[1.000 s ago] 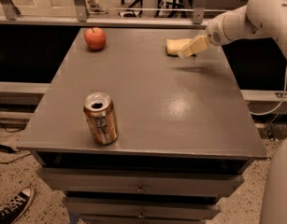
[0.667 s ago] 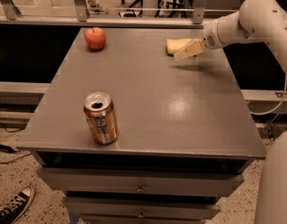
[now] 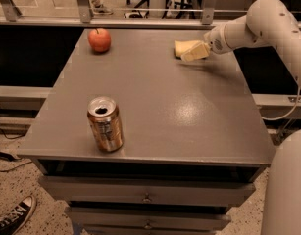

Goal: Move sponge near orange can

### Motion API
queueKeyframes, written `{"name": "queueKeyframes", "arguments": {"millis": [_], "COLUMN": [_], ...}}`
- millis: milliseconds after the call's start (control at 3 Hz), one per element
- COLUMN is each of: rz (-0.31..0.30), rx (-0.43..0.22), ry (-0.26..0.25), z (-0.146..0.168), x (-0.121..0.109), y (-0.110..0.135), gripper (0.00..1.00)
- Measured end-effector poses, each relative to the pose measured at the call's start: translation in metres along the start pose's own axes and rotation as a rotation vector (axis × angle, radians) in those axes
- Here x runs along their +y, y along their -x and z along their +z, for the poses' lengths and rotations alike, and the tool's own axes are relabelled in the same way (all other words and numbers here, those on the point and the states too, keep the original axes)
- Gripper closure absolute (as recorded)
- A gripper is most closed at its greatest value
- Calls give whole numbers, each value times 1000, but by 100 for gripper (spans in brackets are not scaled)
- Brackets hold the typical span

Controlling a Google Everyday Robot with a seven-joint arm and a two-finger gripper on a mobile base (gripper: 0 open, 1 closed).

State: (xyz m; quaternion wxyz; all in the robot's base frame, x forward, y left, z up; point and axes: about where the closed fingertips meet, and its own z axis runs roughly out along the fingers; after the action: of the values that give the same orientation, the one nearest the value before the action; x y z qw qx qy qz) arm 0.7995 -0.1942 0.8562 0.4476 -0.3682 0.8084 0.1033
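Sponge [image 3: 181, 47] is pictured at the far right of the grey counter [image 3: 189, 116], where the gripper [image 3: 195, 53] of a white robot arm [image 3: 258, 23] is lowered at its right end and overlaps it. Whether the jaws are closed on the pale yellow block cannot be told from this angle. The orange can [image 3: 105, 125] is stood upright near the counter's front left edge, its silver top and pull-tab opening turned upward, well apart from the sponge. A red apple [image 3: 99, 39] is placed near the far left corner. Drawers [image 3: 147, 196] are seen beneath the counter, and a sneaker [image 3: 12, 220] is caught at lower left on the speckled floor [image 3: 8, 180].
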Motion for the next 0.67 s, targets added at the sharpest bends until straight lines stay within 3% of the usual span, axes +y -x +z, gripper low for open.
{"name": "queueKeyframes", "arguments": {"millis": [667], "rz": [15], "rx": [-6], "ry": [12], "z": [0], "x": [2], "y": [-1], "gripper": [70]}}
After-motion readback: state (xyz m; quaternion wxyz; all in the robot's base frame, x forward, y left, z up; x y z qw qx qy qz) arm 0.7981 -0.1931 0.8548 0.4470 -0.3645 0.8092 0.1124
